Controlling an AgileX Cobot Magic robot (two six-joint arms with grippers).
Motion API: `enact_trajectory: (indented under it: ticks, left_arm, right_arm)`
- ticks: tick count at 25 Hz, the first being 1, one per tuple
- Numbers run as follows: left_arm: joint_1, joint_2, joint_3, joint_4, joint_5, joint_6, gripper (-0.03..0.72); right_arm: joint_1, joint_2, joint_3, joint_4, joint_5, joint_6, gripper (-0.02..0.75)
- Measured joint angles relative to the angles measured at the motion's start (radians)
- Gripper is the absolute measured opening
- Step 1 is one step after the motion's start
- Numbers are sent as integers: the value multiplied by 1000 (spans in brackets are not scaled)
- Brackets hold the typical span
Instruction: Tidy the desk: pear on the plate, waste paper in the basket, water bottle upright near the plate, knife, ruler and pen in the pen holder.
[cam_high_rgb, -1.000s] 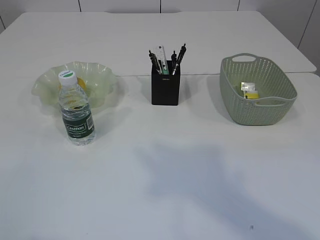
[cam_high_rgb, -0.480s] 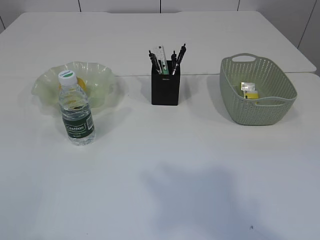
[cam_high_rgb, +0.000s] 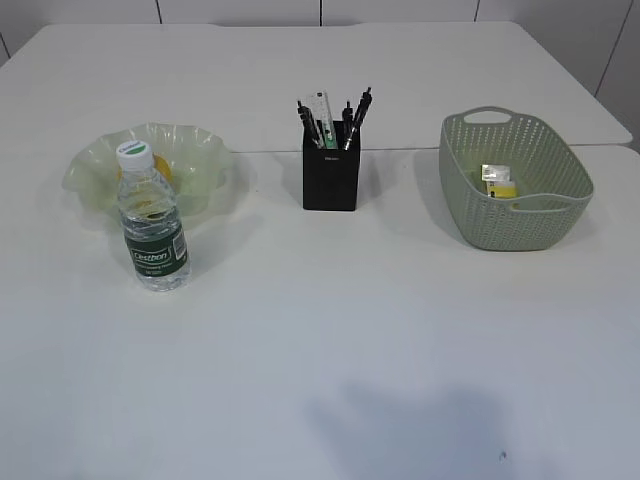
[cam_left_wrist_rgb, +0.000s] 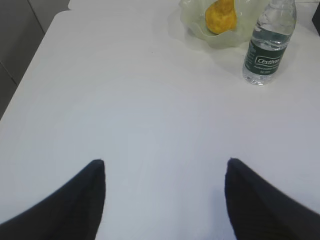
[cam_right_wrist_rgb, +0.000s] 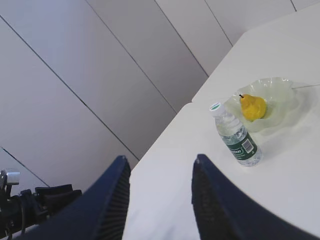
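On the white desk (cam_high_rgb: 330, 330) the water bottle (cam_high_rgb: 153, 225) stands upright just in front of the wavy green plate (cam_high_rgb: 205, 160). The yellow pear (cam_left_wrist_rgb: 221, 15) lies in the plate (cam_left_wrist_rgb: 192, 22). The black pen holder (cam_high_rgb: 330, 180) holds the clear ruler (cam_high_rgb: 322, 105) and pens (cam_high_rgb: 358, 112); I cannot pick out the knife among them. The waste paper (cam_high_rgb: 498, 180) lies inside the green basket (cam_high_rgb: 515, 215). My left gripper (cam_left_wrist_rgb: 165, 161) hangs open over bare desk, well short of the bottle (cam_left_wrist_rgb: 267, 45). My right gripper (cam_right_wrist_rgb: 161, 157) is open and empty, far from the bottle (cam_right_wrist_rgb: 236, 135) and pear (cam_right_wrist_rgb: 252, 107). Neither arm shows in the exterior view.
A seam between two tabletops runs behind the pen holder. A faint shadow lies on the desk near the front edge. In the right wrist view the desk's left edge and grey wall panels show beyond the fingers.
The soft shadow on the front of the desk has slid toward the near edge and shrunk. The bottle, plate, pen holder and basket have not moved.
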Motion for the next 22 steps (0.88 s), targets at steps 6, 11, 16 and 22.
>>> enact_trajectory:
  ticks: [6, 11, 16, 22]
  left_arm:
    - [0, 0, 0, 0, 0, 0, 528]
    - [0, 0, 0, 0, 0, 0, 528]
    - [0, 0, 0, -2, 0, 0, 528]
    - [0, 0, 0, -2, 0, 0, 528]
  right_arm:
    - [0, -21, 36, 0, 52, 0, 311]
    - [0, -22, 46, 0, 58, -74, 311]
    - [13, -23, 49, 131, 110, -366, 311]
    - [15, -23, 49, 315, 180, -564, 311]
